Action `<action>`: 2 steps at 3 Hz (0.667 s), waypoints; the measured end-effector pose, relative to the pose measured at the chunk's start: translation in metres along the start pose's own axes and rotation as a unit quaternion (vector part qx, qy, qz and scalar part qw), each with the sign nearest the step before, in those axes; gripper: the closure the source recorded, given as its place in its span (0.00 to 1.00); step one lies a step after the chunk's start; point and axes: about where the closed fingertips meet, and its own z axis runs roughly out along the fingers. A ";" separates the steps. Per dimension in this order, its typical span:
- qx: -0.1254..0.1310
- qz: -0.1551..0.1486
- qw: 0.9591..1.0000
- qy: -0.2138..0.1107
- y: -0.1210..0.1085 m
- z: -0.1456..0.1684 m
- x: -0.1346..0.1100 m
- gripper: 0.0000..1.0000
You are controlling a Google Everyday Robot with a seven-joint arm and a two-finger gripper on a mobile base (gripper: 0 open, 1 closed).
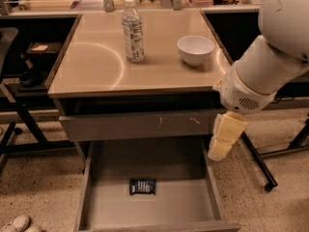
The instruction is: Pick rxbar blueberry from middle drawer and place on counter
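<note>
1. Step in hand: the approach to the pick. The rxbar blueberry point(143, 186) lies flat on the grey floor of the open middle drawer point(179, 208), near its middle and a little to the left, touching no wall. Nothing has hold of it.
2. The gripper point(226, 138) hangs at the end of the white arm point(270, 66), outside the cabinet's right side, below the counter point(159, 71) edge and above the drawer's right wall. It carries nothing. How far it is spread I cannot tell.
3. Next move, as I judge it: the gripper has to travel left and down into the drawer, come over the bar, and close across the wrapper's narrow width. The bar is thin and lies flush, so the descent likely has to go almost to the drawer floor.
4. Edges to mind: the closed upper drawer front point(135, 125), marked with orange scratches, overhangs the back of the open drawer. The drawer's right wall sits just below the gripper. The counter lip is close beside the arm.
5. Open room: the bar has bare drawer floor on all sides, so entry from above and in front looks free.
6. For placing: a water bottle point(133, 31) and a white bowl point(195, 50) stand just in front of the counter's middle. The part in front of them offers bare surface.
</note>
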 end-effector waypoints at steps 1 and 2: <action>-0.003 0.002 1.000 -0.004 0.000 0.002 -0.002 0.00; -0.022 0.000 1.000 -0.006 0.011 0.031 -0.008 0.00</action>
